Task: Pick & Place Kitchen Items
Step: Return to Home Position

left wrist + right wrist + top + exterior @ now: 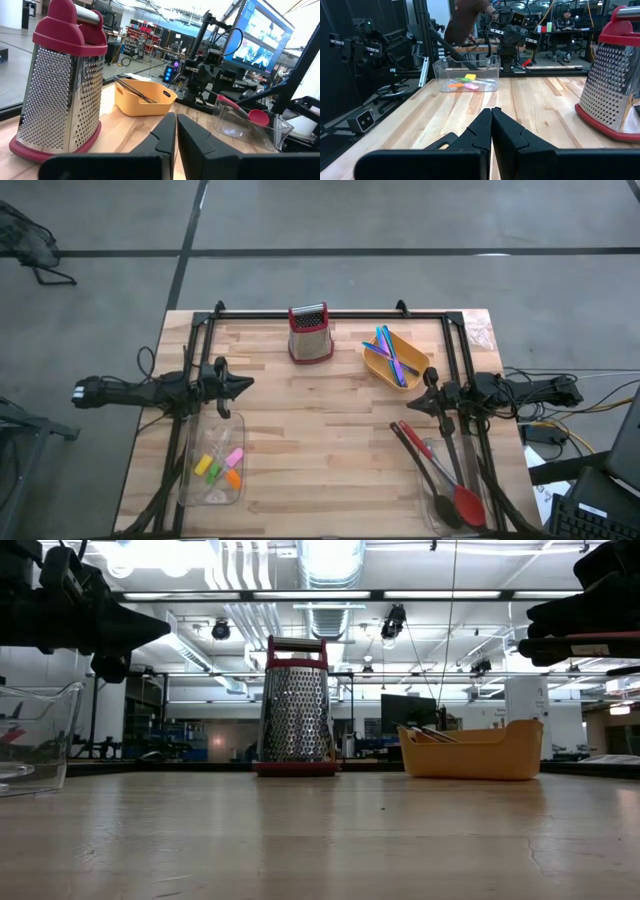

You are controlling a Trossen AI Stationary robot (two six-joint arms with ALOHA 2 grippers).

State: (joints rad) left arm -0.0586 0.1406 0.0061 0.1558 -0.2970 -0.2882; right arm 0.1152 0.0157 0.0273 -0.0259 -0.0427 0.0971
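Observation:
Small yellow, green, pink and orange pieces [220,465] lie in a clear container [213,492] at the near left, also shown in the right wrist view [465,82]. Black spoons and a red-headed spoon [466,502] lie in a clear container [432,448] at the near right, handles sticking out toward the table's middle. Blue, purple and green sticks [392,354] lie in a yellow tray [375,366] at the far right. My left gripper [248,383] hovers shut and empty above the left side. My right gripper [410,404] hovers shut and empty above the right side.
A red box grater with a metal body [310,333] stands upright at the far middle, next to the yellow tray [470,752]. Bare wooden tabletop [320,450] lies between the two clear containers. A black frame runs along the far edge. People show in the room behind.

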